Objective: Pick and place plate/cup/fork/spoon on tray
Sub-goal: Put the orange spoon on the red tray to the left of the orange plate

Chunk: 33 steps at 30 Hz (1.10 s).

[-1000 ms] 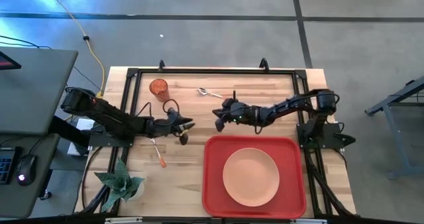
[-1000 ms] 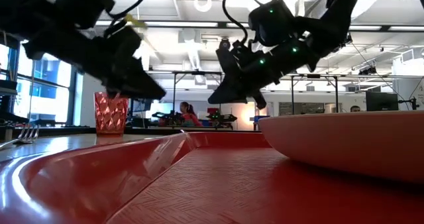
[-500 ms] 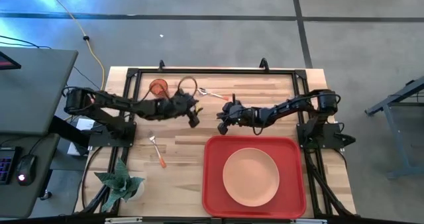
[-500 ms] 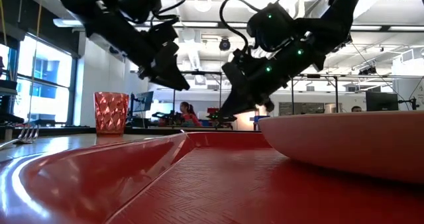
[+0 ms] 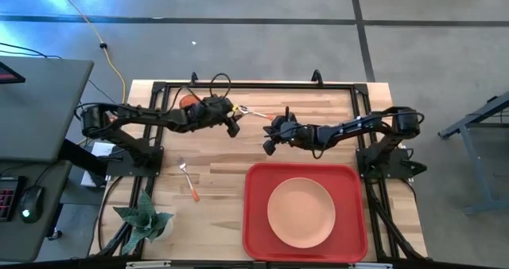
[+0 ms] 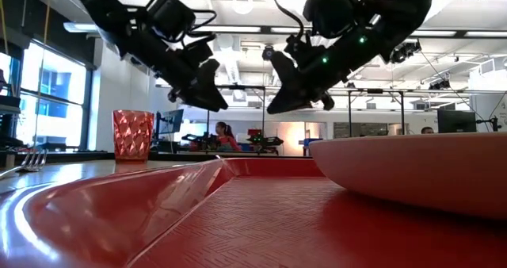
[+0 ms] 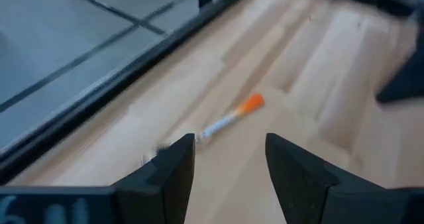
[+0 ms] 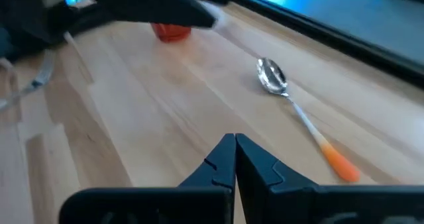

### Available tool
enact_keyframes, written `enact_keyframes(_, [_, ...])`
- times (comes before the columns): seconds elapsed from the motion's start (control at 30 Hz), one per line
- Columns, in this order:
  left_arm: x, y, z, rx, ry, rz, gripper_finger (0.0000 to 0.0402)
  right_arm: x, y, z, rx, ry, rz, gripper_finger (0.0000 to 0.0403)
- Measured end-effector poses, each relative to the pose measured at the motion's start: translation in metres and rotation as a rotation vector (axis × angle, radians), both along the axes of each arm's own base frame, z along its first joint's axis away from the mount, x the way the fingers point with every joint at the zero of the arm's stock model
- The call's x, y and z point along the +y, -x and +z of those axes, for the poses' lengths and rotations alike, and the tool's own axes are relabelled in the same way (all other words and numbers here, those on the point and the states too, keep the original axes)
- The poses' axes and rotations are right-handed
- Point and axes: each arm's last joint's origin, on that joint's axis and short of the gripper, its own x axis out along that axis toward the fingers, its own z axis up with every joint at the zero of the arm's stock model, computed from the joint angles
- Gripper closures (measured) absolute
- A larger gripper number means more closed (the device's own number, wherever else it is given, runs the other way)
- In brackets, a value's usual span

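Spoon [image 8: 301, 120] w/ shiny oval bowl lies on planked table [image 5: 318, 110].

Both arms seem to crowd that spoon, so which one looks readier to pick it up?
Probably the left: its pincer is open with the spoon lying just ahead of the gap. The right pincer is shut, the spoon off to one side.

Arms: dark, jointed, slim links.
Cables: black loops along the links.
Lights: small green dots, right arm [image 6: 348, 30].
Fingers: dark, wedge-shaped [image 7: 169, 168].
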Motion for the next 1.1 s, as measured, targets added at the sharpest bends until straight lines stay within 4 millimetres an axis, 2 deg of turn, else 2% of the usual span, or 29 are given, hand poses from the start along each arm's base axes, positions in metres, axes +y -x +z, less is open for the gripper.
enact_keyframes(0.13, [0.006, -0.009, -0.011, -0.046, 0.012, 0.025, 0.0229, 0.007, -0.003, -0.008, -0.001, -0.043, 0.041, 0.0401])
enact_keyframes(0.3, [0.012, -0.018, -0.027, -0.046, -0.008, 0.017, 0.0229, 0.019, -0.005, -0.007, 0.008, 0.016, 0.065, 0.0401])
enact_keyframes(0.57, [0.032, -0.030, -0.039, -0.036, 0.075, -0.024, 0.0229, 0.027, -0.004, -0.008, 0.018, 0.013, 0.063, 0.0401])
enact_keyframes(0.9, [0.046, -0.027, -0.046, -0.024, 0.109, -0.053, 0.0229, 0.035, 0.000, -0.013, 0.064, 0.018, 0.026, 0.0401])
enact_keyframes(1.1, [0.059, -0.020, -0.046, -0.048, 0.137, 0.004, 0.0229, 0.043, 0.000, -0.012, 0.058, 0.027, 0.024, 0.0401])
